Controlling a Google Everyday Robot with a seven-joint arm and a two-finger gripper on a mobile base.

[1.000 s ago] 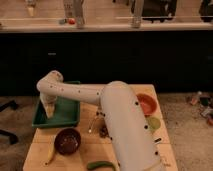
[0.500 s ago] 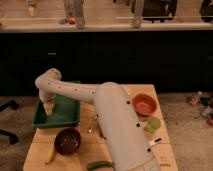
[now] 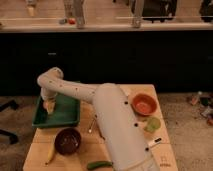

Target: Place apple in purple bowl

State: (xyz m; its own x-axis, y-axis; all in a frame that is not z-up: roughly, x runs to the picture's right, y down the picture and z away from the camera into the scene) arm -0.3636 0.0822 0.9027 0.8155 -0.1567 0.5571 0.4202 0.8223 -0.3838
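A robot arm (image 3: 100,107) reaches from the lower right across a wooden bench (image 3: 167,155) to its far left side. Its pincer (image 3: 49,106) points down into a green tray (image 3: 67,114), at the tray's left end, and is spread wide. The pincer's pale tip hangs a little above the tray floor. The apple cannot be told apart from that tip, so whether it lies in the tray beneath the pincer or elsewhere cannot be said. The purple bowl (image 3: 68,140) stands upright on the bench just in front of the tray, apart from the pincer, its glossy inside showing nothing in it. A yellow banana (image 3: 51,154) lies just beside the bowl's left front edge, and a long green vegetable (image 3: 99,164) rests near the bench's front edge. On the right side, beyond the arm, stand an orange bowl (image 3: 144,104) and, nearer the camera, a small pale green object (image 3: 152,124).
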